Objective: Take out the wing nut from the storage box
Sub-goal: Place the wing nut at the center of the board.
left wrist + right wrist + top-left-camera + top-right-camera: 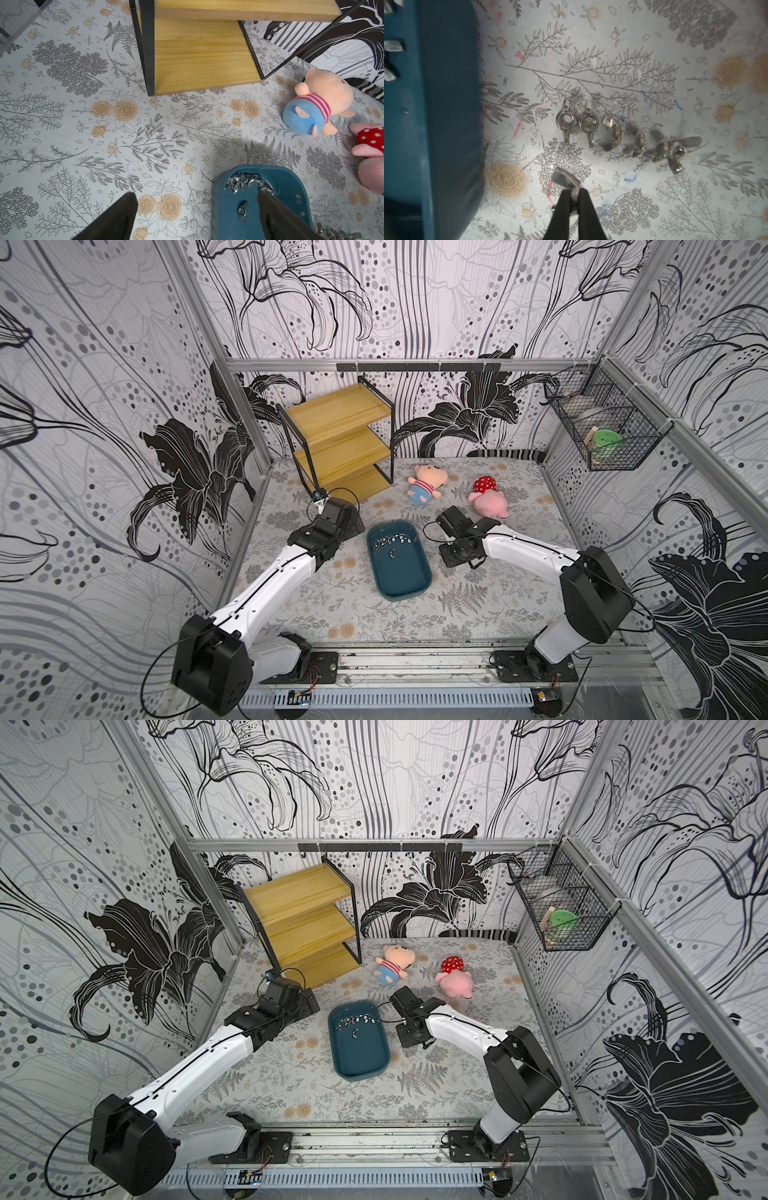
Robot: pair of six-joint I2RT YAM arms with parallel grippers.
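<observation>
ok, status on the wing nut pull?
Right jaws shut on a wing nut, over the mat beside the storage box. Left jaws open, empty. Row of nuts on mat close by; pile left in box.

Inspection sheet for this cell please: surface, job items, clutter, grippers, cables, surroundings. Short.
Surface: floral mat, faint pen marks.
Job's things: storage box mid-table, wing nuts bunched at its far end; a row of wing nuts on the mat beside it.
Clutter: striped plush toy, pink pig plush, wooden shelf, wire basket on the side wall.
Grippers: left gripper open, left of the box; right gripper shut on one wing nut, outside the box.
Cables: black cable loops near the box.
Surroundings: flower-patterned walls, aluminium frame.
</observation>
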